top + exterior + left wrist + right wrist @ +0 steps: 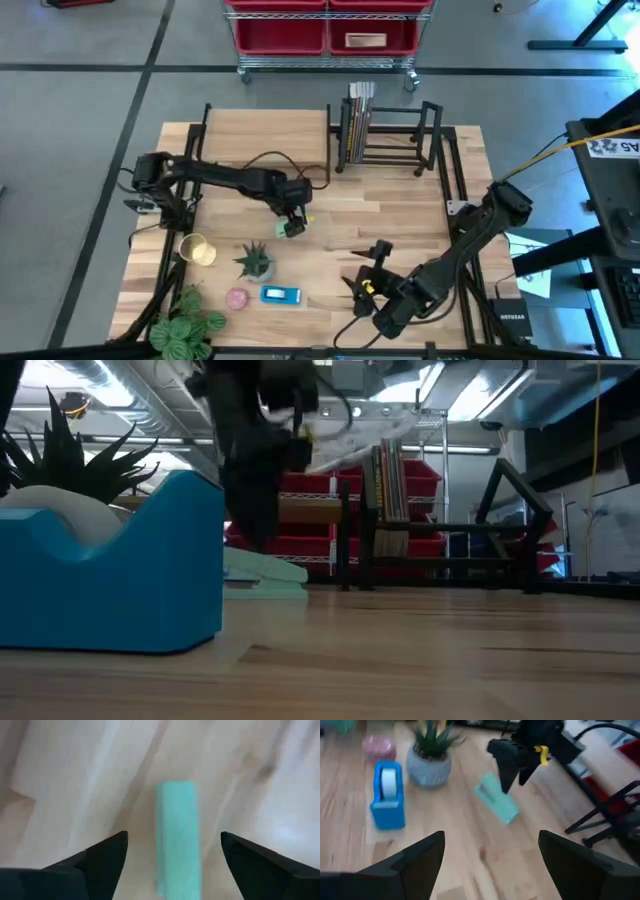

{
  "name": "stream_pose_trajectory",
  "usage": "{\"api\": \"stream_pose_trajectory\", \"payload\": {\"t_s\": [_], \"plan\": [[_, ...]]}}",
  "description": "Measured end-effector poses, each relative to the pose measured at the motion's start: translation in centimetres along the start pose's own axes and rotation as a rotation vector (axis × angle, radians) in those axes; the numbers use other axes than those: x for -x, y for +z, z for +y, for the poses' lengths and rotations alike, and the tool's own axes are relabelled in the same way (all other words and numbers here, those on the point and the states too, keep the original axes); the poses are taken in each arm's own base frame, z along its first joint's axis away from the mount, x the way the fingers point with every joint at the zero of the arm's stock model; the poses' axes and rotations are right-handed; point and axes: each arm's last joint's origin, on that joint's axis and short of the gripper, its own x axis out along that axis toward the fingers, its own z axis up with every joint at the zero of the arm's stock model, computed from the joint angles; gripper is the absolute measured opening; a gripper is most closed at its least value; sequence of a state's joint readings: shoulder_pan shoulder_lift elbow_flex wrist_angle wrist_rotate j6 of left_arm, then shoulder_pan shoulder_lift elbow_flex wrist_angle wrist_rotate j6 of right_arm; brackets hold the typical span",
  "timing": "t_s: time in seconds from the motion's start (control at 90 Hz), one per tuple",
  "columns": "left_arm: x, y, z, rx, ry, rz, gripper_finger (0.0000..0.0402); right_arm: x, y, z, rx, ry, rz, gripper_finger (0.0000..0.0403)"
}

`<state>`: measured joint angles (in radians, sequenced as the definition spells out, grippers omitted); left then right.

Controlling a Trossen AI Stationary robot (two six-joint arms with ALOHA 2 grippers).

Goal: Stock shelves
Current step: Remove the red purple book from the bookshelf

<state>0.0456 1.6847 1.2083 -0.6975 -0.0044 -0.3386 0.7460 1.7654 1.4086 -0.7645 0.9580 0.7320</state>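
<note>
From above, I count two arms, mine both. My left gripper [293, 222] hangs over the middle of the table [420, 215], right above one mint-green stapler [297, 228]. My right gripper [368, 283] waits near the front edge, right of centre. Two shelves stand at the far edge: one wood-topped shelf [265, 135] on the left, one black book rack [390, 135] on the right with a few books [358, 115] upright at its left end. At the front left I count one blue tape dispenser [281, 295], one potted succulent [255, 262], one pink object [237, 298], one gold cup [197, 249] and one leafy plant [185, 325]. One cart with red bins [325, 30] stands beyond the table.

Low down, the tape dispenser [110, 575] fills the near left, the stapler [262, 573] lies flat on the wood behind it, the rack [450, 535] is far right.

Through my left wrist, my two fingers [107, 857] are spread wide, the stapler [177, 837] lies between them, untouched.

Through my right wrist, fingers [420, 857] are spread too, holding nothing; one dispenser [386, 795], one succulent [430, 755], one stapler [497, 800] lie ahead under my left gripper [515, 770].
</note>
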Motion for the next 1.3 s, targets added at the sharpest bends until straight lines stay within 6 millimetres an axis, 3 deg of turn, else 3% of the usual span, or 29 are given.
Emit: {"api": "stream_pose_trajectory", "payload": {"t_s": [0.267, 0.433, 0.567, 0.756, 0.944, 1.1, 1.3], "plan": [[6.9, -1.2, -2.4, -0.041, 0.019, -0.242, 0.0308, 1.3, 2.6, -3.0, 0.003, -0.126, -0.016, 0.0308], [10.6, -3.1, -5.3, -0.087, 0.044, -0.443, 0.0308, 1.6, 3.9, -7.4, 0.01, -0.173, 0.067, 0.0308], [11.7, -5.2, -8.2, -0.135, 0.096, -0.545, 0.0308, 1.1, 4.9, -11.5, -0.012, -0.249, 0.13, 0.0308], [11.6, -8.3, -12.0, -0.152, 0.184, -0.644, 0.0308, -1.8, 5.6, -16.7, -0.068, -0.391, 0.222, 0.0308], [10.1, -11.0, -15.1, -0.088, 0.281, -0.774, 0.0308, -5.4, 3.1, -21.7, -0.19, -0.538, 0.319, 0.0308], [8.0, -12.9, -17.2, -0.071, 0.308, -0.818, 0.0308, -6.3, 1.3, -23.1, -0.273, -0.537, 0.201, 0.0308], [5.5, -14.1, -18.4, -0.085, 0.336, -0.814, 0.0308, -8.9, -1.5, -24.9, -0.415, -0.366, 0.096, 0.0306]]}}
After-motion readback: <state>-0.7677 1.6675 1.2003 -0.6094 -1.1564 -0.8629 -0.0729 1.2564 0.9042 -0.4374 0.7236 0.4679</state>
